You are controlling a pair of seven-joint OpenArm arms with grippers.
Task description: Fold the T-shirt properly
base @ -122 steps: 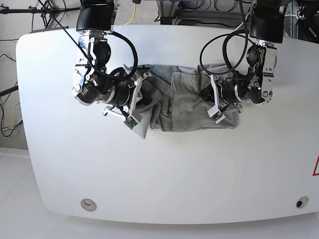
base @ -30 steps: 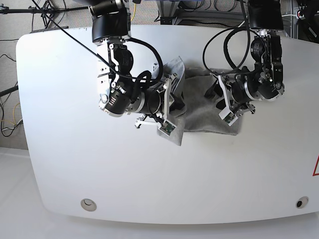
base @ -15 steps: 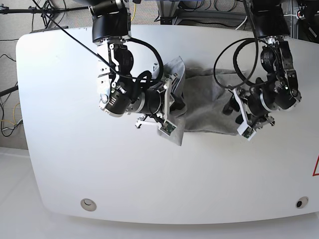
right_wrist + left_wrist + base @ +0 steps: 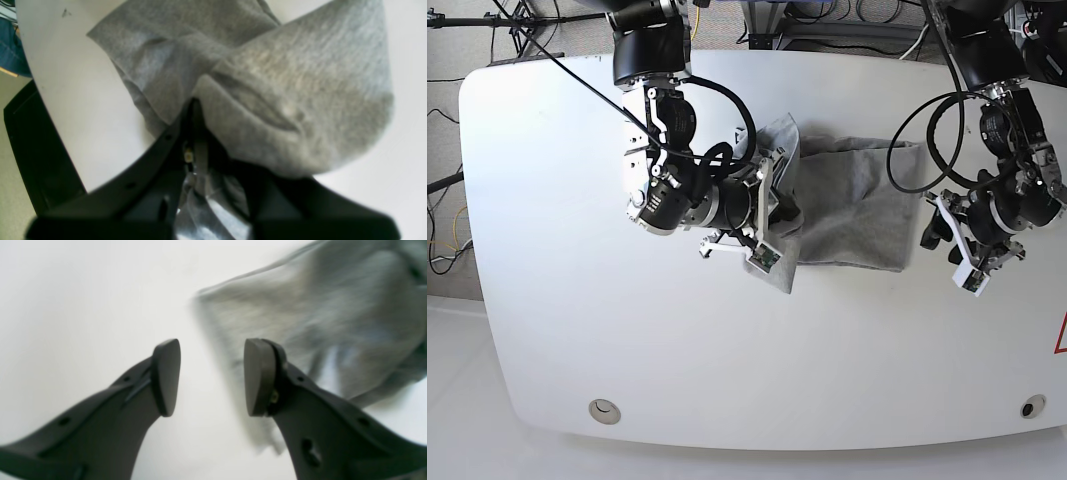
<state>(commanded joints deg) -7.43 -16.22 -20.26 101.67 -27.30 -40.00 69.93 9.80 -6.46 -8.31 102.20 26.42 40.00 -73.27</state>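
The heather-grey T-shirt [image 4: 857,210] lies bunched and partly folded on the white table [image 4: 547,200], plain side up. My right gripper [image 4: 783,205] is at the shirt's left end, shut on a raised fold of it. In the right wrist view the cloth [image 4: 283,100] drapes over the closed fingers [image 4: 193,110]. My left gripper [image 4: 939,245] hovers just off the shirt's right edge, open and empty. In the left wrist view its fingers [image 4: 165,376] stand apart over bare table, with the shirt's blurred edge [image 4: 317,323] behind the right finger.
Two round holes [image 4: 605,409] [image 4: 1028,408] sit near the table's front edge. A red mark [image 4: 1061,335] shows at the right border. Cables and stands crowd the floor behind the table's far edge [image 4: 827,50].
My left gripper has let go of the shirt's right part and moved right and toward the front, off the cloth. My right gripper earlier carried its fold rightward and now holds still.
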